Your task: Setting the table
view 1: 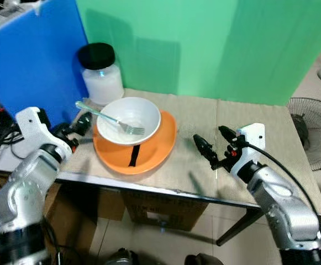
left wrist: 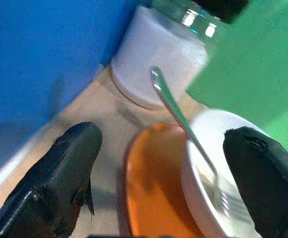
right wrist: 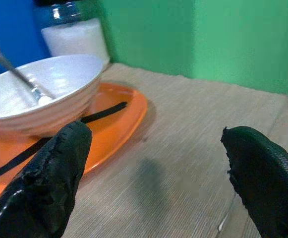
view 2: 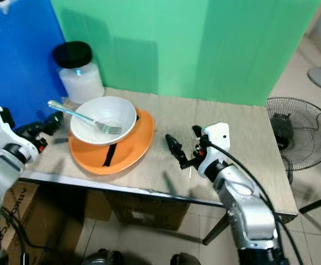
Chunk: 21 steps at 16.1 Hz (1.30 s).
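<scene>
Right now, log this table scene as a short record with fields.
surface: table with a woven tan cover, green and blue panels behind
plate: orange plate with a black stripe, near the front edge
bowl: white bowl sitting on the plate
fork: fork lying in the bowl, handle sticking out over the rim toward the jar
jar: jar with a black lid, white contents, behind the bowl
left hand: left hand open, beside the plate
right hand: right hand open, over bare table right of the plate

No readable text, labels or numbers on the things on the table.
</scene>
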### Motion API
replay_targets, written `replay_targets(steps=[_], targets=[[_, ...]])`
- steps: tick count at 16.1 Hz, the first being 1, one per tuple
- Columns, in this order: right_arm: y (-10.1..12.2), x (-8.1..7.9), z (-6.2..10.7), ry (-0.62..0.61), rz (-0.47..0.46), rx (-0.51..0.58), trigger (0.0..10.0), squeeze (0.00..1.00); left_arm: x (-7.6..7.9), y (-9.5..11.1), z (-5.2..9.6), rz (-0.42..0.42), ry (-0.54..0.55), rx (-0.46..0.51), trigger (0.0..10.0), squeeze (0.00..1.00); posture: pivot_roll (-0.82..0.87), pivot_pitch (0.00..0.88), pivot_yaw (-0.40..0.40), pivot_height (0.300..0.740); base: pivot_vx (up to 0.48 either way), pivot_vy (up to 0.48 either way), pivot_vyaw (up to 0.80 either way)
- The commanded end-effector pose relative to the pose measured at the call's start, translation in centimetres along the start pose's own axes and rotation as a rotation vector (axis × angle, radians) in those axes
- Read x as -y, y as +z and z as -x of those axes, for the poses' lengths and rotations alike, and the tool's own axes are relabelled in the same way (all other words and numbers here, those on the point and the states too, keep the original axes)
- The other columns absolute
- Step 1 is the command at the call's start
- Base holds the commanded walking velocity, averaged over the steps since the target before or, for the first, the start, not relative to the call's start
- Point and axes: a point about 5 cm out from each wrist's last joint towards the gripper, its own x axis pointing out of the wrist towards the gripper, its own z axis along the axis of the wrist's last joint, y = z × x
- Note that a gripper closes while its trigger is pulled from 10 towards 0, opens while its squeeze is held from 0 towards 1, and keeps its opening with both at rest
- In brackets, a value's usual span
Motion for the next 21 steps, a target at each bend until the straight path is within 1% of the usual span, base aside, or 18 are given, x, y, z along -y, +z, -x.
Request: replay_targets(steps=[1, 3, 5, 7, 9, 11, 13, 14, 15, 17, 18, 19, 20, 21], targets=[[0.8, -0.3, 0.0, 0.068, -0.001, 0.017, 10.0, 0.00, -0.9, 1.0, 0.1, 0.004, 0.026, 0.036, 10.0, 0.00, -0.06, 0.067, 0.041, 0.740, 0.000, 0.000, 0.00], [1.1, -0.2, 0.0, 0.115, 0.008, 0.013, 10.0, 0.00, -1.1, 1.4, -0.2, 0.021, 0.011, 0.043, 10.0, 0.00, -0.06, 0.072, 0.040, 0.740, 0.000, 0.000, 0.00], [1.8, -0.5, 0.4, 0.251, 0.020, -0.001, 10.0, 0.00, -1.9, 1.8, -0.9, 0.036, -0.011, 0.033, 10.0, 0.00, -0.07, 0.085, 0.033, 0.740, 0.000, 0.000, 0.00], [2.1, -0.3, 0.6, 0.293, 0.026, -0.015, 10.0, 0.00, -2.0, 1.9, -1.4, 0.058, -0.044, 0.013, 10.0, 0.00, -0.07, 0.093, 0.031, 0.740, 0.000, 0.000, 0.00], [2.3, -0.1, 0.9, 0.320, 0.036, -0.029, 10.0, 0.00, -2.0, 1.7, -2.1, 0.050, -0.062, -0.009, 10.0, 0.00, -0.09, 0.103, 0.030, 0.740, 0.000, 0.000, 0.00], [2.4, -0.2, 1.1, 0.355, 0.039, -0.038, 10.0, 0.00, -2.2, 1.6, -2.6, 0.058, -0.067, -0.019, 10.0, 0.00, -0.09, 0.107, 0.030, 0.740, 0.000, 0.000, 0.00], [2.4, -0.4, 1.5, 0.394, 0.044, -0.056, 10.0, 0.00, -2.0, 1.4, -3.5, 0.052, -0.082, -0.036, 10.0, 0.00, -0.10, 0.118, 0.033, 0.740, 0.000, 0.000, 0.00], [2.3, -0.4, 1.6, 0.389, 0.047, -0.061, 10.0, 0.00, -1.8, 1.5, -4.0, 0.047, -0.092, -0.041, 10.0, 0.00, -0.10, 0.123, 0.034, 0.740, 0.000, 0.000, 0.00], [2.2, -0.5, 1.7, 0.381, 0.050, -0.064, 10.0, 0.00, -1.4, 1.5, -4.4, 0.039, -0.103, -0.046, 10.0, 0.00, -0.10, 0.126, 0.040, 0.740, 0.000, 0.000, 0.00], [1.9, -0.7, 2.0, 0.372, 0.052, -0.070, 10.0, 0.00, -0.9, 1.7, -4.9, 0.012, -0.087, -0.034, 10.0, 0.00, -0.11, 0.131, 0.057, 0.740, 0.000, 0.000, 0.00], [1.9, -0.8, 2.2, 0.372, 0.047, -0.072, 10.0, 0.00, -1.0, 1.6, -5.0, -0.030, -0.046, -0.018, 10.0, 0.00, -0.11, 0.134, 0.060, 0.740, 0.000, 0.000, 0.00], [1.8, -0.9, 2.3, 0.369, 0.041, -0.070, 10.0, 0.00, -1.0, 1.4, -5.1, -0.032, -0.037, -0.008, 10.0, 0.00, -0.11, 0.134, 0.060, 0.740, 0.000, 0.000, 0.00], [1.7, -1.1, 2.4, 0.367, 0.037, -0.068, 10.0, 0.00, -1.0, 1.4, -5.0, -0.095, 0.000, 0.026, 10.0, 0.00, -0.11, 0.134, 0.058, 0.740, 0.000, 0.000, 0.00], [1.6, -1.2, 2.5, 0.366, 0.033, -0.068, 10.0, 0.00, -1.1, 1.4, -4.9, -0.123, 0.021, 0.048, 10.0, 0.00, -0.11, 0.134, 0.055, 0.740, 0.000, 0.000, 0.00]])
